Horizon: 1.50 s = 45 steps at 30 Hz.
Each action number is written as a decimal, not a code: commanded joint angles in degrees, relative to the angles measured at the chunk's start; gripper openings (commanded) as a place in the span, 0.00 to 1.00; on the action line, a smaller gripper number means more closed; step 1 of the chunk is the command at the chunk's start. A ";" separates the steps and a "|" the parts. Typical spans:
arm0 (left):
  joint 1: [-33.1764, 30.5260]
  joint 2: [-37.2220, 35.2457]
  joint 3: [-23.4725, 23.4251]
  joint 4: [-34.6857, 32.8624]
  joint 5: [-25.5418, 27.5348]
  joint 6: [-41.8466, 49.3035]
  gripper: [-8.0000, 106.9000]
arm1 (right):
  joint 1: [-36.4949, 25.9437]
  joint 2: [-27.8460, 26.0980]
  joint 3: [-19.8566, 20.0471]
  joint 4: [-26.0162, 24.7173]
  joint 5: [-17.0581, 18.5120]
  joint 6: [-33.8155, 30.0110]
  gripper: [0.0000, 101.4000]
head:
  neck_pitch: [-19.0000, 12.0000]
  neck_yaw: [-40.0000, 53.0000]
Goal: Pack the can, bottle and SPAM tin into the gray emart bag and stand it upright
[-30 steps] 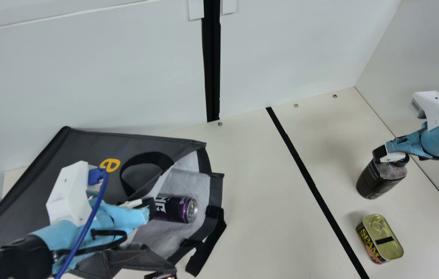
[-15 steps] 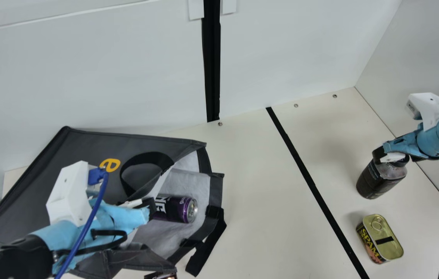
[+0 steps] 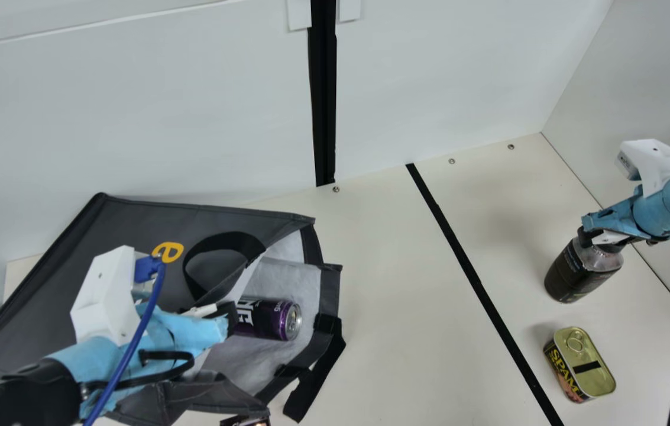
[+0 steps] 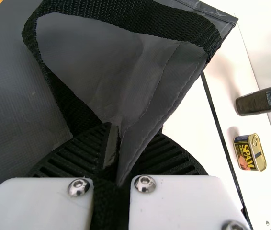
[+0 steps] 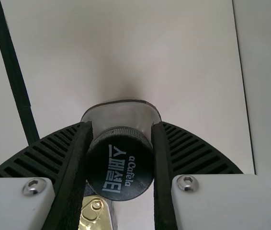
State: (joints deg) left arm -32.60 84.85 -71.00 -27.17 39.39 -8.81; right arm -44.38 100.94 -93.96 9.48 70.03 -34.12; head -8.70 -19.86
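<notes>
Gray emart bag: on its side; your left gripper, jaws pinching its edge.
Bottle: upright on tabletop; your right gripper, jaws pinching its top. Likely pickup step; you lift, then carry bagward.
Can: lying inside.
SPAM tin: near bottle, unpacked.

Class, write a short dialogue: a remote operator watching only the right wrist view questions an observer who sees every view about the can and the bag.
Operator: I have only the right wrist view. Where is the can?
Observer: In the main view, it lies on its side in the mouth of the gray bag.
Operator: And what is the left gripper doing?
Observer: The left wrist view shows it pinching fabric at the bag's edge, near a black strap handle.
</notes>
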 commanded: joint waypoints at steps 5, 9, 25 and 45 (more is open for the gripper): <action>0.00 0.00 0.00 0.00 0.00 0.00 0.00 | 0.65 -0.52 -0.94 1.28 -0.13 -1.60 0.00 | -1.30 -0.14; 0.00 0.00 0.00 0.00 0.00 0.00 0.00 | 1.13 -0.81 -1.37 1.90 -0.13 -3.23 0.00 | -1.30 -0.14; 0.00 0.00 0.00 0.00 0.00 0.00 0.00 | 3.56 -2.82 1.05 4.33 -0.13 -14.79 0.00 | -1.30 -0.14; 0.00 0.00 0.00 0.00 0.00 0.00 0.00 | 9.90 -8.21 8.83 6.52 -0.13 -23.46 0.00 | -1.30 -0.14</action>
State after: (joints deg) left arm -32.60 84.85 -71.00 -27.17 39.39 -8.81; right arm -34.87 93.04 -85.59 15.87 69.78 -57.47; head -8.70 -19.95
